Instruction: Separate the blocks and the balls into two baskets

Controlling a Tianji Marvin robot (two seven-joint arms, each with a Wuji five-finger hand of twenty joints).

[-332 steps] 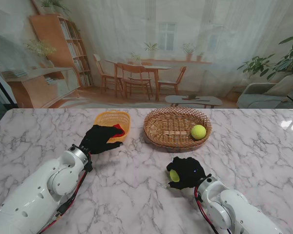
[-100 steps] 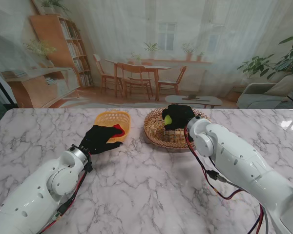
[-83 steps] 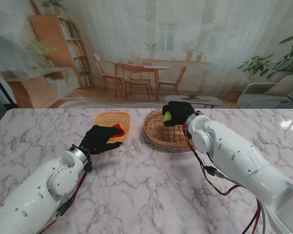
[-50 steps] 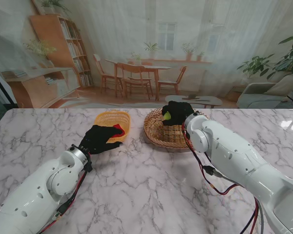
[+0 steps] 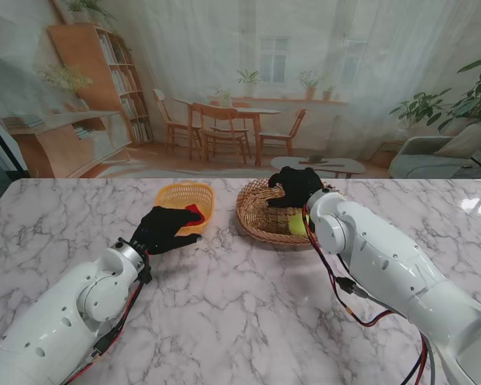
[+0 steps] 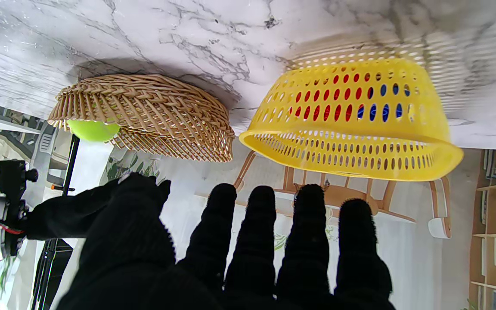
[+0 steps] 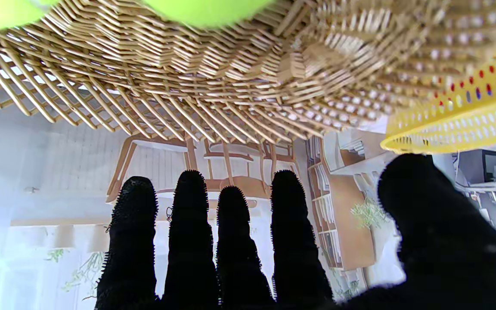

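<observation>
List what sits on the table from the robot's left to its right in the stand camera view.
left hand → yellow plastic basket → wicker basket → right hand over the wicker basket, a green ball showing in it just nearer to me.

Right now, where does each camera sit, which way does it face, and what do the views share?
Stand view: above the shoulders, looking down at the marble table; both arms show, the left hand by the yellow basket, the right hand over the wicker basket.
Left wrist view: looks along open black fingers at both baskets, upside down.
Right wrist view: looks along open fingers at the wicker weave and two green balls.
Shared: both baskets appear in all three views.
</observation>
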